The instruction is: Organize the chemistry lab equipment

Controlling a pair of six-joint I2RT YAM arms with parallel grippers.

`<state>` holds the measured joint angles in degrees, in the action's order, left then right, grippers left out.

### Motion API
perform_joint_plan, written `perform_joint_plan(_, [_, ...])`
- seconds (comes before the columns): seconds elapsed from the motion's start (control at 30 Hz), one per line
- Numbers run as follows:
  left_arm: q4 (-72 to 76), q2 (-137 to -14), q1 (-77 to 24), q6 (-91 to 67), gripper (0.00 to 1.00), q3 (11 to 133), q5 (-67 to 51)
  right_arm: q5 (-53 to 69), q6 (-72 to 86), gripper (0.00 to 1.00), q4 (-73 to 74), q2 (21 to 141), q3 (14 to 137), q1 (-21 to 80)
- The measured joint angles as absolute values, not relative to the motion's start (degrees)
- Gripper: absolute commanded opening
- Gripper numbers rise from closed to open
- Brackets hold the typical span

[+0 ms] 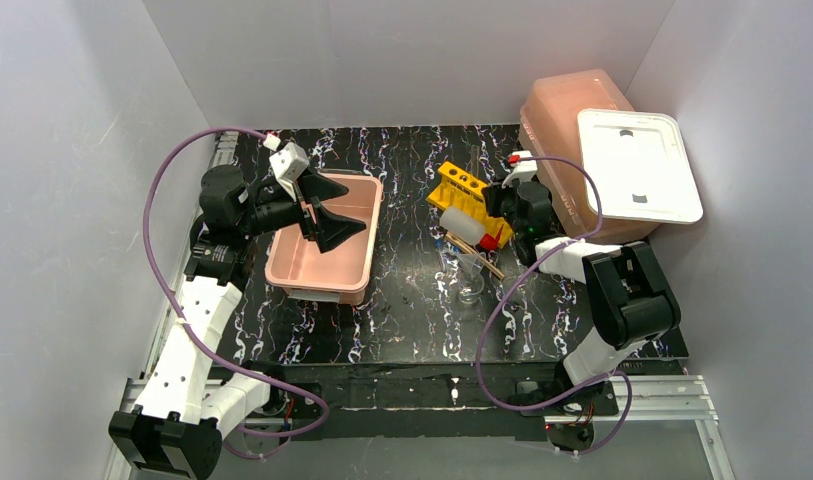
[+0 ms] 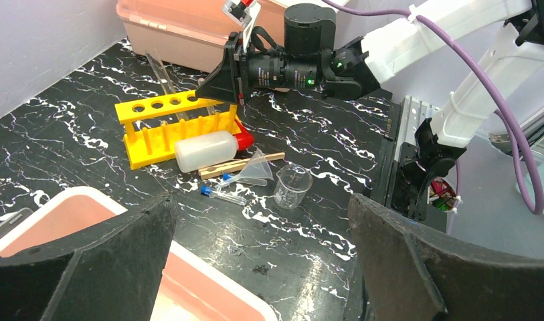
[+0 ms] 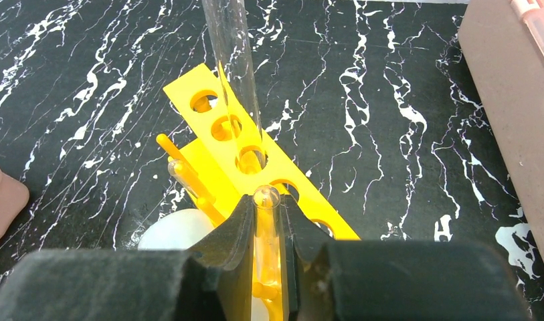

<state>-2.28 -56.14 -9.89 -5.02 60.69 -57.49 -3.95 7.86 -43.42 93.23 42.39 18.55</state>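
The yellow tube rack [image 1: 460, 190] [image 3: 255, 154] stands upright on the black marbled table, and one clear tube [image 3: 232, 67] passes through one of its holes. My right gripper [image 3: 266, 207] [image 1: 499, 200] is shut on a second clear test tube [image 3: 266, 221], rounded end forward, right over the rack. Beside the rack lies the white bottle with a red cap [image 2: 205, 150] [image 1: 469, 228]. Near it are a wooden stick [image 2: 239, 165], a clear funnel [image 2: 255, 167], a blue-capped tube [image 2: 222, 195] and a small beaker [image 2: 292, 186]. My left gripper [image 1: 327, 215] [image 2: 261, 204] hangs open above the near pink tub [image 1: 322, 265], holding nothing.
A larger pink tub [image 1: 562, 110] stands at the back right with a white lid [image 1: 637, 160] resting askew on it. Purple cables loop from both arms. White walls close in the table on three sides.
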Motion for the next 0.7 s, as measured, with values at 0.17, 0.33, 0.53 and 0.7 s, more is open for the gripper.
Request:
perform_joint_plan(0.17, [-2.3, -56.1, -9.9, -5.0, 0.98, 60.7, -57.5, -3.9, 8.0, 0.06, -43.4, 93.4, 42.3, 18.5])
perform_joint_plan(0.33, [-2.3, -56.1, -9.9, -4.9, 0.98, 60.7, -57.5, -3.9, 8.2, 0.36, -43.3, 93.4, 42.3, 18.6])
perform_joint_plan(0.53, [-2.6, -56.1, -9.9, -4.8, 0.98, 60.7, -57.4, -3.9, 8.6, 0.45, -42.7, 93.4, 41.3, 18.8])
perform_joint_plan(0.7, [-3.2, -56.1, -9.9, -4.8, 0.98, 60.9, -57.4, -3.9, 8.7, 0.44, -41.8, 92.7, 41.0, 18.9])
